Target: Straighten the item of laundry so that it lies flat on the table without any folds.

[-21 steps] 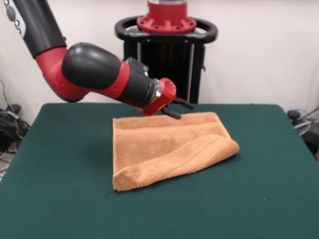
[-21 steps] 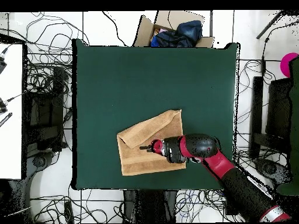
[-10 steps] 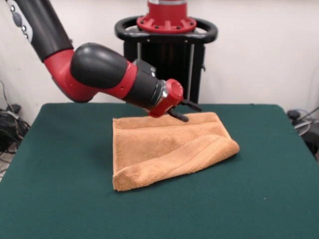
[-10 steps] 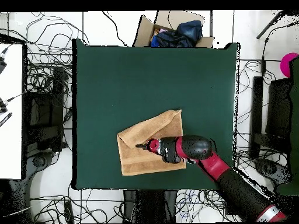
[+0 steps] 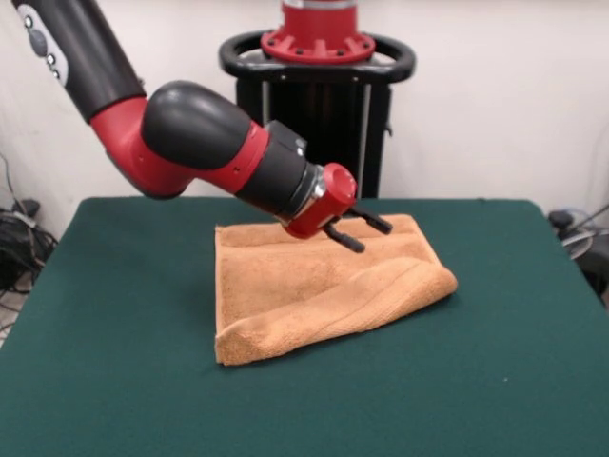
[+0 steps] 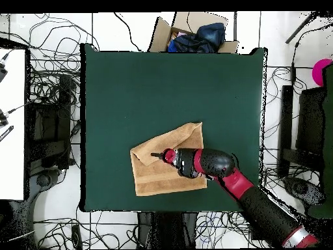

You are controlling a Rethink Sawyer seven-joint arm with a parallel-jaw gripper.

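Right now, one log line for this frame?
task: flatten towel | towel: folded over, not flat | gripper: open, empty, over towel's far half | table: green | contact: cannot tell

Pincer (image 5: 369, 235) above folded towel (image 5: 314, 290) on table (image 5: 114, 381).

You've got a plain white wall (image 5: 495, 105) behind, cables (image 6: 49, 84) all over the pale floor (image 6: 117, 29), cardboard box (image 6: 170, 34) w/ dark cloth (image 6: 198, 36).
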